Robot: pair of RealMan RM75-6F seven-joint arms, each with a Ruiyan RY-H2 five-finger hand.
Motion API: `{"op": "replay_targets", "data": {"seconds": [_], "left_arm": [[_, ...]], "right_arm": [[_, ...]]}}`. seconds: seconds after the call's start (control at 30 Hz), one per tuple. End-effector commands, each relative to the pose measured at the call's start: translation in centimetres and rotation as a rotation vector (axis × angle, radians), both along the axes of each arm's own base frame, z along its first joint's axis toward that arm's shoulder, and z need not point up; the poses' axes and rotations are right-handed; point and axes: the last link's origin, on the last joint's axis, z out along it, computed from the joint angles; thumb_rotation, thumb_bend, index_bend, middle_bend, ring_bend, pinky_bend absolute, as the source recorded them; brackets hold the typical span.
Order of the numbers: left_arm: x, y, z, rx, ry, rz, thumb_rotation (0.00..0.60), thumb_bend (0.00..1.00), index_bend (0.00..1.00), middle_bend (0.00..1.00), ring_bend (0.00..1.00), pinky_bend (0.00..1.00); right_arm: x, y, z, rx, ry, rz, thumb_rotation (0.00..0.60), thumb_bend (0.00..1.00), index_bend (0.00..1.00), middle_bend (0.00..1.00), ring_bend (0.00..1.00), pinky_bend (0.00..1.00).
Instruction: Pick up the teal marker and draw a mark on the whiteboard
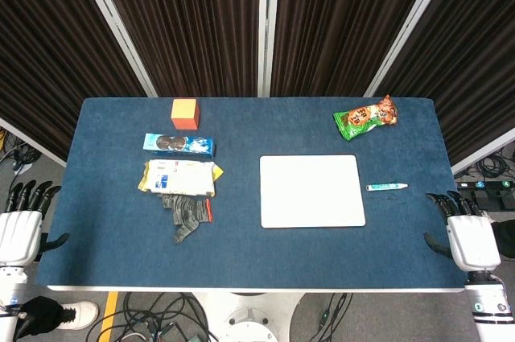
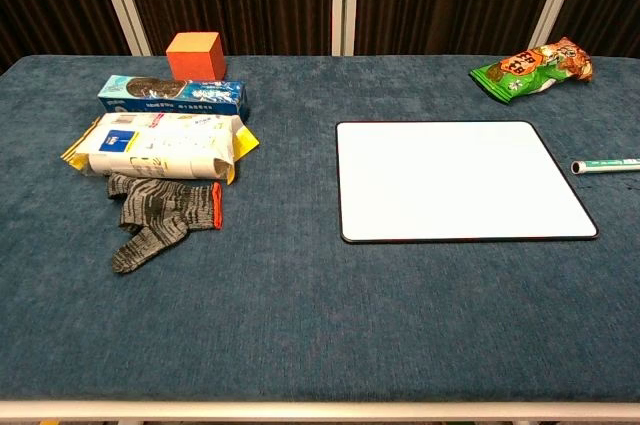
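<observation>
The teal marker (image 1: 387,187) lay flat on the blue table (image 1: 241,261), just right of the whiteboard (image 1: 311,191) and apart from it, at right of centre in the head view. In the chest view the marker (image 2: 606,165) sat at the right edge of the frame, cut off, beside the whiteboard (image 2: 460,180).

The right hand (image 1: 463,229) was at the lower right of the head view, at the table's right edge, below and right of the marker, near it but not touching. It was released, fingers apart and pointing up-frame, holding nothing.

The left hand (image 1: 22,225) was at the lower left of the head view, off the table's left edge, well apart from the marker with the whole table between. Also released, fingers spread, nothing in it. Neither hand showed in the chest view.

Whiteboard looked blank, no mark visible.

Other stuff: an orange cube (image 1: 185,113) at upper left of the table; a blue cookie box (image 1: 179,144) below it; a white and yellow snack pack (image 1: 180,178) below that; a grey glove (image 1: 187,215) touching the pack's lower edge. A green and orange snack bag (image 1: 365,117) lay at upper right of the table, above the whiteboard and well apart from the marker. Dark curtains (image 1: 193,20) filled the top of the frame.
</observation>
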Motion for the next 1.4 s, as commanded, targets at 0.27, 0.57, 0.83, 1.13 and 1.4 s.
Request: {"op": "replay_targets", "data": {"seconds": [0.27, 0.57, 0.83, 1.13, 1.4], "left_arm": [[-0.4, -0.4, -0.6, 0.003, -0.013, 0.014, 0.6, 0.06, 0.16, 0.11, 0.02, 0.0], [-0.4, -0.3, -1.0, 0.002, -0.029, 0.007, 0.6, 0.06, 0.16, 0.11, 0.02, 0.0], [-0.8, -0.5, -1.1, -0.006, -0.04, 0.029, 0.6, 0.06, 0.16, 0.11, 0.02, 0.0], [-1.1, -0.8, -1.1, -0.006, -0.046, 0.046, 0.6, 0.06, 0.17, 0.11, 0.02, 0.0], [-1.3, -1.1, -1.0, -0.001, -0.055, 0.058, 0.6, 0.06, 0.17, 0.11, 0.02, 0.0]], "right_arm": [[0.3, -0.6, -0.1, 0.004, 0.008, 0.001, 0.6, 0.12, 0.2, 0.28, 0.15, 0.21], [0.1, -6.3, -2.6, 0.05, 0.2, -0.012, 0.6, 0.12, 0.31, 0.31, 0.15, 0.21], [-0.8, -11.9, -7.5, 0.199, 0.269, -0.037, 0.6, 0.12, 0.33, 0.34, 0.15, 0.21], [-1.5, -14.6, -11.3, 0.247, 0.401, -0.01, 0.6, 0.12, 0.4, 0.35, 0.16, 0.22], [-1.6, -15.6, -13.0, 0.264, 0.388, -0.001, 0.6, 0.15, 0.44, 0.39, 0.21, 0.23]]}}
